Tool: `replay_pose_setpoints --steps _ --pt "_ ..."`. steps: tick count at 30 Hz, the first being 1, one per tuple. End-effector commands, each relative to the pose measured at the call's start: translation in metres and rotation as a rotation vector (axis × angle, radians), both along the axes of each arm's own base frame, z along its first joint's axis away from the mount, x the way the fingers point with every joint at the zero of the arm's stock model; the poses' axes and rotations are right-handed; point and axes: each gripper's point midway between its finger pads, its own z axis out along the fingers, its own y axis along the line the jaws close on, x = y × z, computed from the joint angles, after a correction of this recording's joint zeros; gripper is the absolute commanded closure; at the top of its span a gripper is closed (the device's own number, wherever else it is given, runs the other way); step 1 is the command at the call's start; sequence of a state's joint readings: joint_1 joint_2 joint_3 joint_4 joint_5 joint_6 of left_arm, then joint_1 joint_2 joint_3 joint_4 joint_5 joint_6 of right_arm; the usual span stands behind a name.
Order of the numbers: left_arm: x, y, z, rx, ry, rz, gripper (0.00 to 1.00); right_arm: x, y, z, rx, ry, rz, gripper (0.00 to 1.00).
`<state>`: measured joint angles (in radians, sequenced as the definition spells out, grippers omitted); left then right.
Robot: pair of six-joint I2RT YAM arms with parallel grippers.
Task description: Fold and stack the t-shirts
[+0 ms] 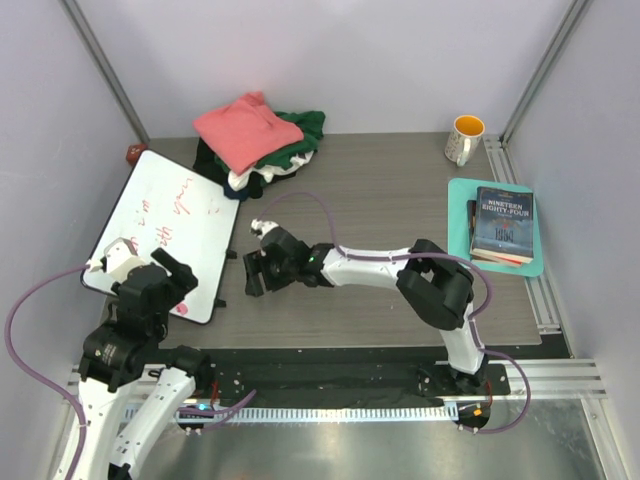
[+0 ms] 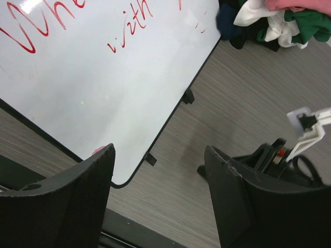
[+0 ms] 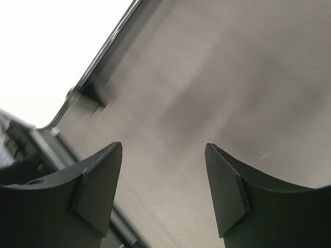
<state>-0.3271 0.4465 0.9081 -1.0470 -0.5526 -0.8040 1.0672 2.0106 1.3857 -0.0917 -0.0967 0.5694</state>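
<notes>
Table (image 1: 400, 200): grey wood grain, bare in the middle. Board (image 1: 170, 225): lies flat at left, red writing up, near corner under the left arm. T-shirts (image 1: 258, 140): one unfolded heap at far edge, pink on top, green, white and dark beneath, just beside board's far corner; none folded yet. Right gripper (image 1: 252, 272): low over bare table beside board's edge, jaws spread, nothing between, well apart from heap. Left gripper (image 2: 160, 151): above board's near corner, jaws spread, empty. Risks, as judged: clipping board's edge on the way to the heap, owing to closeness; lifting several shirts at once, owing to tangle; snagging dragged cloth on board's corner.
</notes>
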Motion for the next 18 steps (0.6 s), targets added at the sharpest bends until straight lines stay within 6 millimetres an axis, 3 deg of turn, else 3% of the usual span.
replay_pose_setpoints --steps 1,2,3,4,5,7,8,10,18 --pt "0.004 -0.001 0.005 -0.006 -0.029 -0.004 0.29 0.060 -0.014 0.009 -0.097 -0.147 -0.001 0.29" --pt "0.004 -0.002 0.005 -0.006 -0.030 -0.006 0.29 0.076 -0.011 0.019 -0.094 -0.180 -0.011 0.29" --pt "0.004 -0.002 0.005 -0.005 -0.027 -0.009 0.29 0.083 -0.013 0.005 -0.133 -0.179 0.000 0.29" --pt "0.004 -0.002 0.005 -0.005 -0.026 -0.007 0.29 0.086 -0.019 -0.003 -0.190 -0.189 0.028 0.29" --pt "0.004 -0.002 0.005 -0.005 -0.026 -0.009 0.29 0.096 -0.013 0.005 -0.192 -0.215 0.031 0.29" --pt "0.005 -0.003 0.003 -0.002 -0.017 -0.011 0.29 0.097 -0.018 -0.017 -0.273 -0.199 0.074 0.29" --pt "0.006 -0.003 0.002 -0.002 -0.014 -0.010 0.29 0.104 -0.011 -0.008 -0.275 -0.234 0.101 0.29" --pt "0.006 -0.003 0.002 0.001 -0.009 -0.011 0.29 0.101 -0.014 -0.022 -0.322 -0.212 0.145 0.29" --pt "0.009 -0.005 0.000 0.003 0.001 -0.016 0.29 0.078 -0.011 -0.021 -0.349 -0.262 0.302 0.29"
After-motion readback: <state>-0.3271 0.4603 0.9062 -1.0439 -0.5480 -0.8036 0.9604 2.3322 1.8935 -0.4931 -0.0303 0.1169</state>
